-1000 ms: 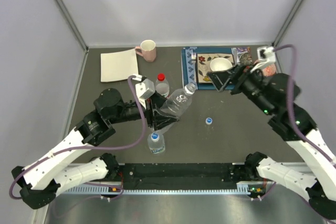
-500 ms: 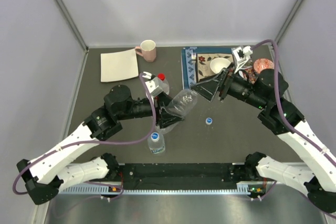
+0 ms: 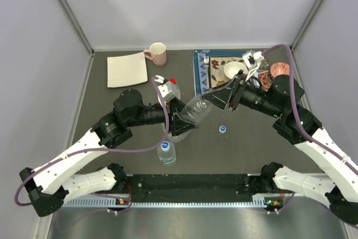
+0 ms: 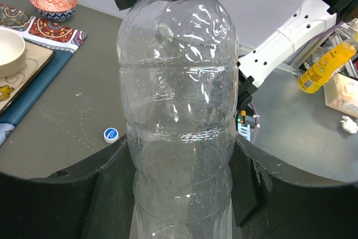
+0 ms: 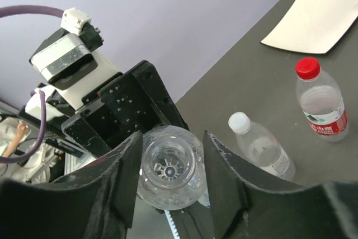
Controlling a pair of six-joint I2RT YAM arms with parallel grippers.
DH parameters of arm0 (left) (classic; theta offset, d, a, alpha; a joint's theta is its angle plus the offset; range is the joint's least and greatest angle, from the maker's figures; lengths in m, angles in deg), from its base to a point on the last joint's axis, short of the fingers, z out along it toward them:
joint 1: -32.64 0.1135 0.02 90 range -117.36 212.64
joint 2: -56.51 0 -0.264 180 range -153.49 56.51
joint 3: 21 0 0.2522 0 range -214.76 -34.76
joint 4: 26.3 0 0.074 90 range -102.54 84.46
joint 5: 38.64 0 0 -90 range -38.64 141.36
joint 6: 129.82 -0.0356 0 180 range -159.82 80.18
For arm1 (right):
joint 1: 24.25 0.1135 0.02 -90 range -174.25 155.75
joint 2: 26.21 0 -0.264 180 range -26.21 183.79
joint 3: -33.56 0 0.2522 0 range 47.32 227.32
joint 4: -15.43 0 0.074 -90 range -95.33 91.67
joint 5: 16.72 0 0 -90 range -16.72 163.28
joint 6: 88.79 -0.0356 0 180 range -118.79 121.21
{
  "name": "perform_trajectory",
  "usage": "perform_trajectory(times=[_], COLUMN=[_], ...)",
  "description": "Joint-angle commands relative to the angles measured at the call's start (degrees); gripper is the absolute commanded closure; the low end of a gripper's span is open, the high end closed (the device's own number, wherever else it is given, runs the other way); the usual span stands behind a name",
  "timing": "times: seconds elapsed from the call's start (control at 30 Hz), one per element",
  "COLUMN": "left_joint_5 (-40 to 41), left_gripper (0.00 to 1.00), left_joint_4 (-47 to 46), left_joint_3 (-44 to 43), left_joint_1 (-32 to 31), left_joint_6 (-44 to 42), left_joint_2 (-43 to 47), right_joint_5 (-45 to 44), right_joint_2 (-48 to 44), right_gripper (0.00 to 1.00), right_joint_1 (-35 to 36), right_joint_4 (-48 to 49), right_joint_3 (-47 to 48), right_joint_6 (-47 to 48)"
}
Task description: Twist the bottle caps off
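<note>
— Well, what has the left pincer [image 3: 179, 121] got?
— It's clenched on a clear ribbed plastic bottle [image 4: 179, 110], held tilted. The lower edge of the wrist view cuts off its fingers [image 4: 112, 194]. Nearer the arm bases stands a clear bottle with a white, blue-centred cap [image 3: 166, 152]. A red-capped bottle [image 3: 172, 81] is half hidden behind the arm.
— And the right pincer [image 3: 211, 98]?
— Its fingers [image 5: 126, 183] flank the held bottle's uncapped neck. Whether they press it, I cannot tell. A loose blue cap [image 3: 222, 129] lies on the bench [image 3: 251, 138] nearby.
— Anything changed?
— Yes. Half a second ago that pincer hung just right of the neck; now it's around it.
</note>
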Motion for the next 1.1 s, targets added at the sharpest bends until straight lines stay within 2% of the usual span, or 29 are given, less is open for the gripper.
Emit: perform_trajectory(times=[0.0,0.07,0.2,0.23,0.3,0.33,0.4,0.47,0.57,0.67,0.7,0.77,0.8,0.87,0.93,1.0,1.07], left_joint_5=[-0.13,0.05,1.36,2.06,3.03,3.56,5.93,10.56,15.58,22.62,27.51,32.71,35.18,39.76,44.92,47.41,49.78], left_gripper=[0.46,0.44,0.33,0.31,0.26,0.21,0.18,0.01,0.01,0.01,0.01,0.01,0.01,0.01,0.01,0.01,0.01], left_joint_4=[-3.69,-3.69,-3.69,-3.69,-3.51,-3.25,-1.33,1.4,7.2,9.67,9.67,8.63,7.75,5.99,6.24,8.35,10.54], left_joint_3=[-2.96,-2.96,-2.87,-3.04,-3.13,-3.31,-4.09,-6.29,-10.42,-11.66,-11.31,-8.68,-7.1,-2.62,0.28,1.26,1.61], left_joint_1=[-0.14,-0.14,-0.14,-0.06,-0.14,-0.14,-0.06,-0.06,-0.14,-0.06,-0.06,-0.06,-0.06,-0.06,-0.06,-0.06,-0.14], left_joint_6=[0.32,0.32,0.32,0.32,0.14,-0.03,-1.43,-3.19,-6.62,-8.2,-7.77,-6.63,-5.67,-5.74,-5.83,-5.57,-5.13], left_joint_2=[-0.1,-0.1,-0.01,0.08,0.43,0.43,0.52,0.78,1.74,5.07,6.39,9.47,13.14,18.41,21.25,24.24,25.91], right_joint_5=[-0.1,-0.1,-0.54,-0.63,-1.24,-1.59,-3.43,-6.06,-14.84,-29.15,-38.24,-48.57,-58.97,-66.95,-66.03,-60.87,-59.61], right_joint_2=[-1.14,-1.49,-1.93,-1.93,-2.2,-2.37,-2.55,-2.64,-2.29,-0.36,0.6,3.41,4.38,6.05,7.47,8.52,9.49], right_gripper=[0.58,0.66,0.82,0.9,1.0,1.0,1.0,1.0,1.0,1.0,1.0,1.0,1.0,1.0,1.0,1.0,1.0], right_joint_1=[0.54,0.54,0.54,0.46,0.54,0.54,0.54,0.54,0.54,0.54,0.46,0.46,0.54,0.28,-1.91,-4.71,-6.3], right_joint_4=[1.38,1.3,0.51,-0.02,-0.72,-1.51,-2.39,-5.63,-12.29,-20.54,-22.15,-24.62,-25.15,-25.07,-24.02,-22.53,-21.47], right_joint_3=[-0.77,-0.77,-0.25,0.19,0.98,1.16,2.3,3.79,8.36,13.1,14.51,14.78,13.83,12.33,9.87,6.81,5.12], right_joint_6=[1.07,1.07,1.6,1.77,2.21,2.39,3.44,5.45,9.31,13.27,14.42,18.89,20.22,20.76,19.54,17.34,15.58])
